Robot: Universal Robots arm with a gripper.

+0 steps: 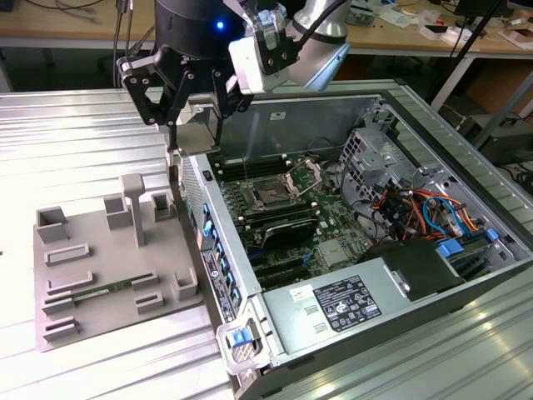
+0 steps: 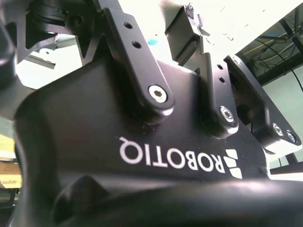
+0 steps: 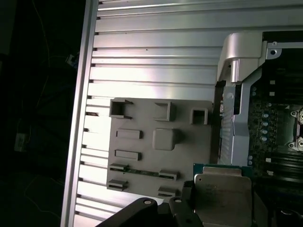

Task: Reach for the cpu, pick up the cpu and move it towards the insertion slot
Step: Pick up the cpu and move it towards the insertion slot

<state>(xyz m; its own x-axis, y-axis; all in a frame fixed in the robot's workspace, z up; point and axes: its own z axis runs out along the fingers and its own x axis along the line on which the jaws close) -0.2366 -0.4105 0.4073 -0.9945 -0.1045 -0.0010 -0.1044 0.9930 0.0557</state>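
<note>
First wrist view | fingers clamp cpu | near grey tray

The grey tray lies mid-frame on the ribbed metal table, with a green memory stick resting in its holders. Close to the lens, at a corner of the frame, the gripper pinches the cpu, silvery top showing. The cpu hangs between the tray and the open computer case, beside its green circuit board.

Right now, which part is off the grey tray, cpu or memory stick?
The cpu, the silvery square in the pincer; the green memory stick lies in the tray.
</note>
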